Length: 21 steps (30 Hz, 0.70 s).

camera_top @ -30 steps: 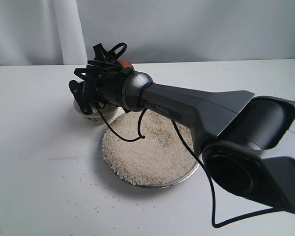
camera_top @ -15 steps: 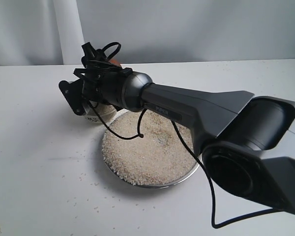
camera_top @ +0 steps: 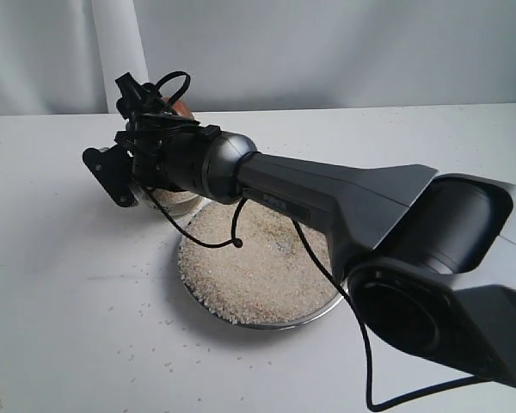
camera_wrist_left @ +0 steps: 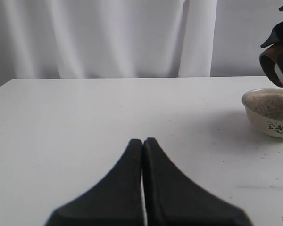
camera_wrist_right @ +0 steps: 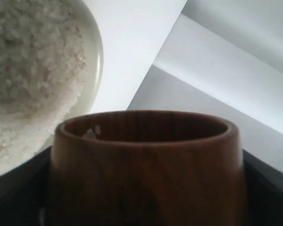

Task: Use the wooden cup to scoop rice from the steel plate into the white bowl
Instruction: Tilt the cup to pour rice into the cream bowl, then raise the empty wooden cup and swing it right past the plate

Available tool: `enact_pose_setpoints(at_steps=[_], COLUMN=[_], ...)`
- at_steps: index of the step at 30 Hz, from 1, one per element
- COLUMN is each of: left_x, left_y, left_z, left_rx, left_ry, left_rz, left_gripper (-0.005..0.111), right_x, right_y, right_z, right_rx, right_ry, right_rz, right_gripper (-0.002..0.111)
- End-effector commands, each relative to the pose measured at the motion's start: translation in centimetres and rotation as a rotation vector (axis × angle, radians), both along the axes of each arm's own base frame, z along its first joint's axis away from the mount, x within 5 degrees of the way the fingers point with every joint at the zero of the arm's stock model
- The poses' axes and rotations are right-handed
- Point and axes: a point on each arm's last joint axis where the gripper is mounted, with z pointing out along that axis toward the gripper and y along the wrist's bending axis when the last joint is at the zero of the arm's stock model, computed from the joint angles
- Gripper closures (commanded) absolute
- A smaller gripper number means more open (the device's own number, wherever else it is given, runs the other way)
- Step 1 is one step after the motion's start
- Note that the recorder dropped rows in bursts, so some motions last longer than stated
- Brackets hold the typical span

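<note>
The right end effector (camera_wrist_right: 146, 200) clasps the wooden cup (camera_wrist_right: 146, 155) just above the white bowl (camera_wrist_left: 272, 128) of rice (camera_wrist_left: 271, 104), beside the steel plate (camera_top: 320, 313). The left end effector (camera_wrist_left: 143, 147) is pinched closed.

The right arm (camera_top: 327, 202) hides most of the white bowl (camera_top: 174, 205) and the steel plate's (camera_top: 267, 323) far rim; only a sliver of the wooden cup (camera_top: 182, 107) shows. In the right wrist view, the cup's base is cut off and the rice (camera_wrist_right: 28, 66) is blurred.

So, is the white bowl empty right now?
No, the white bowl holds a mound of rice reaching close to its rim.
</note>
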Motion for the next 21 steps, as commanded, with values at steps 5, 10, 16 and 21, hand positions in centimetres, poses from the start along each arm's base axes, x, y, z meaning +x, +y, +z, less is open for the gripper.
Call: enact_pose_setpoints(at_steps=[5, 10, 16, 21], left_x=[0.0, 0.0, 0.0, 0.0], left_y=[0.0, 0.0, 0.0, 0.0], left_z=[0.0, 0.0, 0.0, 0.0], left_rx=[-0.003, -0.003, -0.003, -0.003], left_ry=[-0.007, -0.007, -0.007, -0.007], left_rz=[-0.001, -0.001, -0.001, -0.001], left_gripper=[0.107, 0.107, 0.107, 0.107], right_x=[-0.4, -0.3, -0.1, -0.2], right_y=[-0.4, -0.5, -0.4, -0.6], right_z=[3.4, 4.2, 3.5, 4.4], right_rx=[-0.05, -0.069, -0.109, 0.035], right_ry=[-0.051, -0.086, -0.117, -0.086], right_rz=[0.02, 0.024, 0.035, -0.043], right_gripper=[0.108, 0.108, 0.108, 0.108])
